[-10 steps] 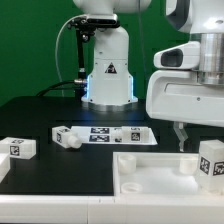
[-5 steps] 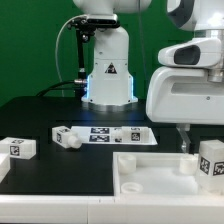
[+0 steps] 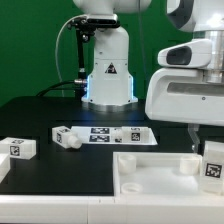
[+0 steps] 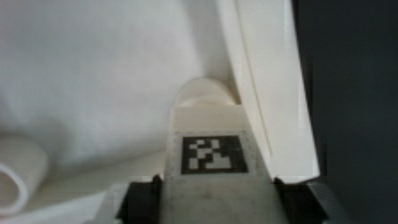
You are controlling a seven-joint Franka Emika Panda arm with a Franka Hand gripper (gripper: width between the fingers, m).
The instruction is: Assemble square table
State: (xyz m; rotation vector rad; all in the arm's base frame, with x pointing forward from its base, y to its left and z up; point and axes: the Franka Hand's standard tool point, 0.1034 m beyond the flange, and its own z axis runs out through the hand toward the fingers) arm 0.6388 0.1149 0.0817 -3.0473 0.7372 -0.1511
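The fingers [image 4: 143, 203] are clenching a tagged leg [image 4: 214, 150] close against the raised rim of the tabletop [image 3: 160, 188], while a second leg [image 3: 66, 137], a third leg [image 3: 18, 148] and the marker board [image 3: 108, 133] are lying on the dark surface [image 3: 40, 115] beyond that tabletop.

Exterior view: the leg [image 3: 212, 166] runs off the edge on the exterior view's right; the tabletop [image 3: 150, 185] runs off the lower edge; the arm's white housing [image 3: 185, 95] hides most of the gripper [image 3: 192, 140]; tags on the marker board [image 3: 110, 133] are too small to read. Wrist view: blurred throughout; the fingers [image 4: 143, 205] flanking the leg [image 4: 214, 150] are cut off by the picture's edge; a rounded white shape [image 4: 18, 175] is cropped and cannot be identified.
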